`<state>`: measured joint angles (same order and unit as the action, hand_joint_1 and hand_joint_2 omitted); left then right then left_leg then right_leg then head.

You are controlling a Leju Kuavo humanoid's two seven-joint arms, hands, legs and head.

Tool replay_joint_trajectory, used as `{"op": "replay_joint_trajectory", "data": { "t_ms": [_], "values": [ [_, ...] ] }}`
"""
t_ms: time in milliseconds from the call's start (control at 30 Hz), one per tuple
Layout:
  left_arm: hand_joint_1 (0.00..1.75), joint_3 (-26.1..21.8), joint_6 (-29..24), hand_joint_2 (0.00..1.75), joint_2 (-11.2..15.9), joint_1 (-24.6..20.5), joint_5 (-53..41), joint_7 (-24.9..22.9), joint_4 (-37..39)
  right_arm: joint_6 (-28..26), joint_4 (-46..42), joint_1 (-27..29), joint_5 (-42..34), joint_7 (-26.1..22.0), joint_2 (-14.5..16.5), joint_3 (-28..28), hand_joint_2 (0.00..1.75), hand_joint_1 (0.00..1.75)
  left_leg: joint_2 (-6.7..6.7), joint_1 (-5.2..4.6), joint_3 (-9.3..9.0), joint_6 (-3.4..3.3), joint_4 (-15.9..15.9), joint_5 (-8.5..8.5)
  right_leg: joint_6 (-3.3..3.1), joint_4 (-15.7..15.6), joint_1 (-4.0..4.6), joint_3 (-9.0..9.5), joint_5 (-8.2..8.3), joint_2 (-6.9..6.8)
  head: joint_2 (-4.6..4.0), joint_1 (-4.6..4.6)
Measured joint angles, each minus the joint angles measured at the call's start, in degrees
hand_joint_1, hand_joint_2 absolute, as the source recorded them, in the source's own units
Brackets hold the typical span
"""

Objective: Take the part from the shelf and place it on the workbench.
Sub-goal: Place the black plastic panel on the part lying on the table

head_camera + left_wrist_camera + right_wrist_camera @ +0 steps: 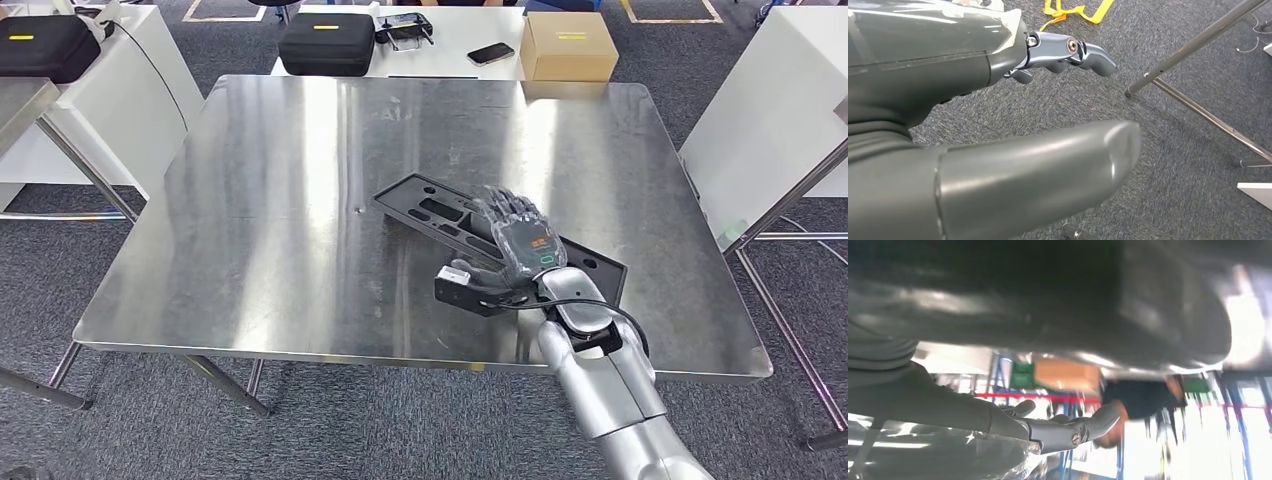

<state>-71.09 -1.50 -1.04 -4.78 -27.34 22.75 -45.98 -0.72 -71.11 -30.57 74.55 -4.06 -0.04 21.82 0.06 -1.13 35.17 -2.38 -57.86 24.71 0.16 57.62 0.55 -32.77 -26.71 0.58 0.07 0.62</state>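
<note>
The part point(432, 212), a flat black plate with slots, lies at an angle on the steel workbench point(290, 200), towards its front right. My right hand point(520, 246) lies over the part's middle with its fingers spread and its thumb by the middle of the part's near edge; I cannot tell whether it touches. In the right wrist view the right hand's fingers point(1068, 430) stretch out against the room behind. My left hand point(948, 105) hangs over grey carpet, its fingers point(1073, 52) loosely bent, holding nothing.
Behind the workbench a white table carries a black case point(327, 42), a phone point(490, 53) and a cardboard box point(568, 45). Another black case point(40, 45) sits at the far left. A white table point(780, 110) stands right. Metal table legs point(1198, 47) cross the floor near my left hand.
</note>
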Motion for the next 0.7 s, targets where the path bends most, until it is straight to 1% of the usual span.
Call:
{"op": "replay_joint_trajectory", "data": {
  "t_ms": [100, 200, 300, 367, 467, 533, 600, 633, 667, 700],
  "values": [
    [0.00, -0.2, -0.3, 0.00, -0.3, 0.2, -0.4, 0.5, -0.5, -2.8, -11.1, 1.2, -4.8, -0.1, 0.0, -0.6, 0.00, 0.00, 0.00, 0.00, 0.01, 0.01, 0.0, 0.01, -0.01, 0.0, 0.00, -0.02, -0.01, 0.00, 0.00, 0.01],
    [0.00, -0.4, -1.0, 0.00, -0.7, 0.6, -1.1, 1.1, -1.1, -5.4, -21.8, 2.0, -8.5, -0.1, -0.2, -2.5, 0.00, 0.00, 0.00, 0.00, 0.00, 0.04, 0.0, 0.03, -0.01, 0.0, -0.01, -0.03, -0.02, 0.00, 0.00, 0.02],
    [0.00, -0.7, -1.5, 0.00, -1.1, 0.7, -1.1, 1.1, -1.4, -8.2, -29.9, 3.2, -10.6, -0.6, -0.6, -4.7, 0.00, 0.00, 0.00, -0.01, -0.01, 0.08, 0.0, 0.07, -0.01, 0.0, -0.02, -0.02, -0.02, 0.00, 0.00, 0.02],
    [0.00, -1.0, -1.8, 0.00, -1.3, 0.8, -0.8, 1.2, -1.5, -10.1, -34.8, 5.1, -12.3, -1.3, -1.1, -6.3, 0.00, 0.00, -0.05, -0.02, -0.02, 0.09, 0.0, 0.08, -0.01, -0.1, -0.04, -0.01, -0.02, -0.04, 0.00, 0.01],
    [0.00, -1.9, -2.9, 0.00, -1.9, 0.9, 0.3, 1.3, -1.7, -16.1, -43.2, 9.4, -17.0, -4.3, -2.6, -9.8, 0.00, 0.00, -0.20, -0.02, -0.01, 0.07, 0.0, 0.10, 0.00, -0.1, -0.04, 0.04, -0.03, -0.15, 0.00, 0.01],
    [0.00, -2.6, -3.6, 0.00, -2.3, 0.9, 1.3, 1.1, -1.7, -20.5, -47.0, 13.0, -20.8, -6.9, -3.9, -11.8, 0.00, 0.00, -0.20, -0.04, 0.00, 0.02, 0.0, 0.16, 0.03, -0.2, -0.08, 0.08, -0.03, -0.16, 0.00, 0.02],
    [0.00, -3.3, -4.3, 0.00, -2.7, 1.0, 2.3, 0.3, -1.8, -23.7, -49.9, 16.9, -23.3, -9.6, -4.9, -13.3, 0.00, 0.00, -0.21, -0.22, -0.14, -0.57, 0.1, 0.30, 0.41, -0.5, -0.26, 0.28, 0.15, -0.13, 0.00, 0.01],
    [0.00, -3.7, -4.7, 0.00, -3.0, 1.0, 2.7, 0.0, -1.9, -24.8, -51.0, 18.5, -23.9, -10.6, -5.2, -13.8, 0.00, 0.00, -0.10, -0.04, -0.49, -0.97, 0.6, 0.05, 0.66, -0.7, -0.21, 0.44, 0.20, -0.06, 0.00, -0.02],
    [0.00, -4.0, -5.0, 0.00, -3.3, 0.9, 3.0, -0.4, -2.1, -25.6, -51.8, 19.7, -24.5, -11.4, -5.5, -14.1, 0.00, 0.00, 0.07, 0.12, -1.02, -1.33, 1.4, -0.33, 0.94, -0.6, -0.15, 0.53, 0.01, -0.02, 0.00, -0.04],
    [0.00, -4.3, -5.2, 0.00, -3.6, 0.9, 3.4, -0.8, -2.2, -26.1, -52.5, 20.9, -25.0, -12.0, -5.8, -14.3, 0.00, 0.00, 0.27, 0.44, -1.54, -1.55, 2.1, -0.82, 1.01, 0.4, -0.07, 0.26, -0.76, 0.03, 0.00, -0.02]
  ]
}}
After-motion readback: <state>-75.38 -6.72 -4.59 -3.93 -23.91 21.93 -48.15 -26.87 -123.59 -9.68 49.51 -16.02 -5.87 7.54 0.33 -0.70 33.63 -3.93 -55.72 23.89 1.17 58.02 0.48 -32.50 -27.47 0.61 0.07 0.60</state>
